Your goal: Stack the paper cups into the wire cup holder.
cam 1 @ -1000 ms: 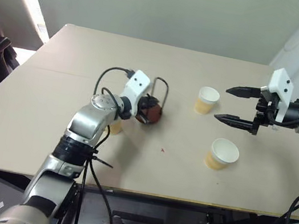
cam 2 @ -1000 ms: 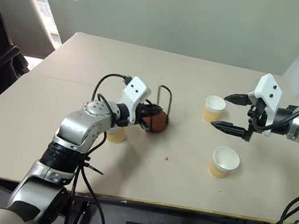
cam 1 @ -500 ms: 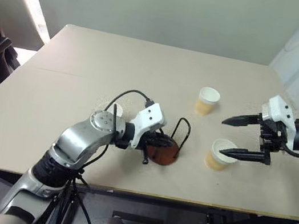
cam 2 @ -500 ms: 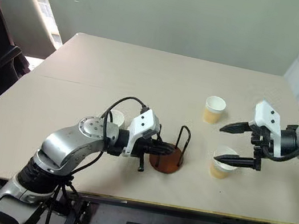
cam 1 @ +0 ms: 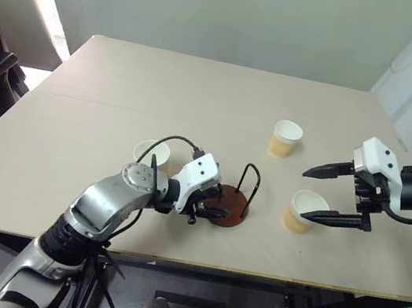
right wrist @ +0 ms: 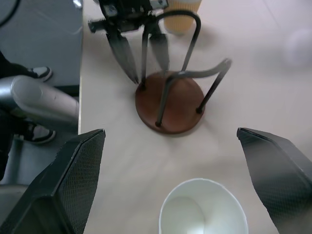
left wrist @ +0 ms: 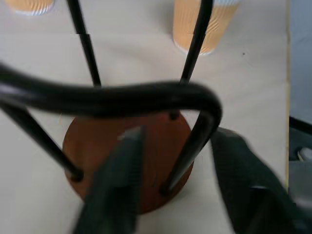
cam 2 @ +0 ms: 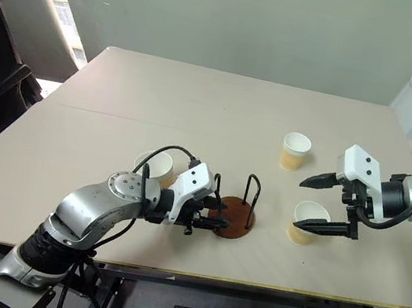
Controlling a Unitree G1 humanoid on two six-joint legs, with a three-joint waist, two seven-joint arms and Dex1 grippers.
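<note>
The wire cup holder stands upright on the bench, near its front edge at about 6 o'clock, and it holds no cup. All three paper cups are out on the bench, so no stacking has been done.

The left gripper sits at the holder's 9 o'clock side. In the left wrist view its fingers are parted, with one wire loop between them and not pinched; the grip on the holder looks released or close to it.

One cup stands just behind the left arm, at about 10 o'clock from the holder. A second cup stands at the holder's 3 o'clock, and the third is farther back, at about 1 o'clock.

The right gripper hovers over the second cup with its fingers spread wide, one on each side, not touching it. That cup is likely the first to go in. All three cups remain to be picked up and dropped between the wires.
</note>
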